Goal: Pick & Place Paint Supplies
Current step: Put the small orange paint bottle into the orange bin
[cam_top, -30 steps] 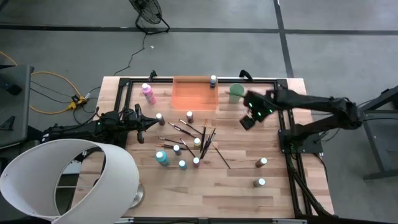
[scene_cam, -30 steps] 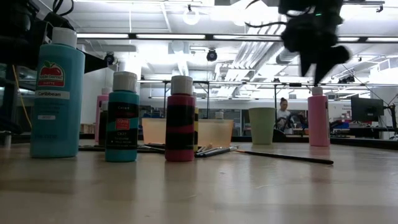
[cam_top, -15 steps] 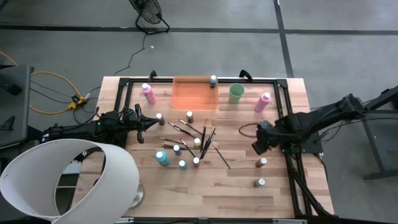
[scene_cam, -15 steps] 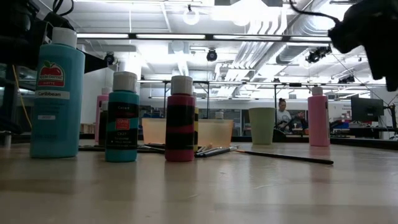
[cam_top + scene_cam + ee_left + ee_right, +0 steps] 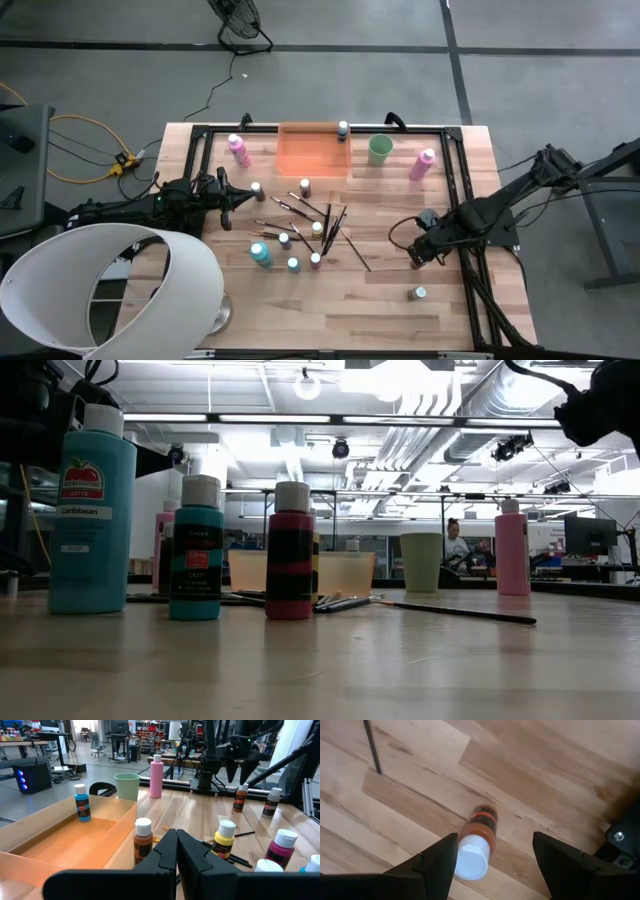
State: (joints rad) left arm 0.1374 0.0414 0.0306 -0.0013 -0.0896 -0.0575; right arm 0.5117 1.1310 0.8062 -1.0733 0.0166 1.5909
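Table (image 5: 380,300): light wood planks, black frame rails along edges. Far side: orange tray (image 5: 312,152), green cup (image 5: 379,149), two pink bottles (image 5: 239,151) (image 5: 423,164). Centre: loose paintbrushes (image 5: 330,225) lying crossed, small white-capped bottles (image 5: 291,264) standing among them. Right side: brown bottle (image 5: 476,840) upright, another capped bottle (image 5: 417,294) nearer front edge.

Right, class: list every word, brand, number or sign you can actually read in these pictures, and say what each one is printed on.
"Caribbean": on the label of the big teal bottle nearest the low camera, under a red apple logo.
The line above the apple on that label: too small to read.
Small teal bottle label: blurred, unreadable.
Pink-red bottle label: dark, unreadable.
Blue bottle in the orange tray: print too small.
Nothing else legible.
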